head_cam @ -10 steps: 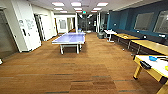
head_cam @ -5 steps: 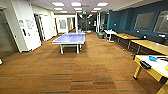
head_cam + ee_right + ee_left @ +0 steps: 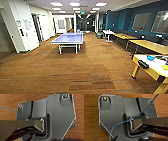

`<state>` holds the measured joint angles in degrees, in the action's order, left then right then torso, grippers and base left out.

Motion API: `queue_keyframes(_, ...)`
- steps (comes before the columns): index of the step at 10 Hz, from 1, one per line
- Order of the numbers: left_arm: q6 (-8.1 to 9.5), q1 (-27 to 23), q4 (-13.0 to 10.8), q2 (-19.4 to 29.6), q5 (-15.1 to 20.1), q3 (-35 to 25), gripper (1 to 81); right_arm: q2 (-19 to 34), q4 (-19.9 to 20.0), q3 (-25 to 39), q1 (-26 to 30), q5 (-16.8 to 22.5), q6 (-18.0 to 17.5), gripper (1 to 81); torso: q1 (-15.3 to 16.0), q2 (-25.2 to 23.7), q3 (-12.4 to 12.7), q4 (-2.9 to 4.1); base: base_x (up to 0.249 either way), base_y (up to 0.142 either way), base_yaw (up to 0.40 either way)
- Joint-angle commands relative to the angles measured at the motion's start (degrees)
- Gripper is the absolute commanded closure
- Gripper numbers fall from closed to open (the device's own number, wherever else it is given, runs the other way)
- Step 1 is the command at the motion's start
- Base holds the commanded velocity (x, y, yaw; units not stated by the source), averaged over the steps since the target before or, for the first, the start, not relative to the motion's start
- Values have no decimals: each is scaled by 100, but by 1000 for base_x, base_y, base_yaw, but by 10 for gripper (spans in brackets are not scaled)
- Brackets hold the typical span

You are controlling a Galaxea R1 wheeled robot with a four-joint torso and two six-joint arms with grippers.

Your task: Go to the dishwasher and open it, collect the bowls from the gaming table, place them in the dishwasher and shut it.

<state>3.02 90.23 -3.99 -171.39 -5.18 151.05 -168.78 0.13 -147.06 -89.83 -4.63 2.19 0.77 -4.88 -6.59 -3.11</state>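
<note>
Head view is showing us the gaming table [image 3: 155,65] at the right edge of the scene, its glossy white top framed by a yellow rim and standing on yellow legs, with a black slot at the end nearest us. We are seeing the blue bowl [image 3: 150,58] sitting on the white top toward the table's far edge, and the yellow-green bowl [image 3: 165,67] lying well apart from it, nearer the table's right side where the frame is cutting it off. A small dark item is lying on the top by the table's far edge, to the right of the blue bowl; we cannot tell what it is.

Beyond the gaming table, a row of wooden tables [image 3: 147,45] is running along the teal wall [image 3: 120,20]. Out in the middle of the room a blue table-tennis table [image 3: 68,38] is standing on the brown wood-pattern floor [image 3: 82,72], well apart from the gaming table. White walls and doors [image 3: 23,27] are lining the left side, and a corridor is opening at the far end under ceiling lights.

Both wrist views are looking down at the same brown floor past the robot's own dark plate, with a thin blue wire [image 3: 121,122] crossing the left one. We cannot tell how far either gripper is standing open, or whether it is gripping anything.
</note>
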Motion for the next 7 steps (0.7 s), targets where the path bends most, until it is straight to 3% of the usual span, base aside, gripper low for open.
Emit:
queue_keyframes(1, -39, -238, -76, 34, 298, -23, 10, 0, -66, 29, 206, 314, 27, 10, 0, 0, 0, 0, 0, 0, -400)
queue_keyframes(7, -30, -238, -76, 25, 290, -23, 10, -9, -49, 29, 215, 314, 27, 10, 2, 0, 0, 0, 0, 0, -400)
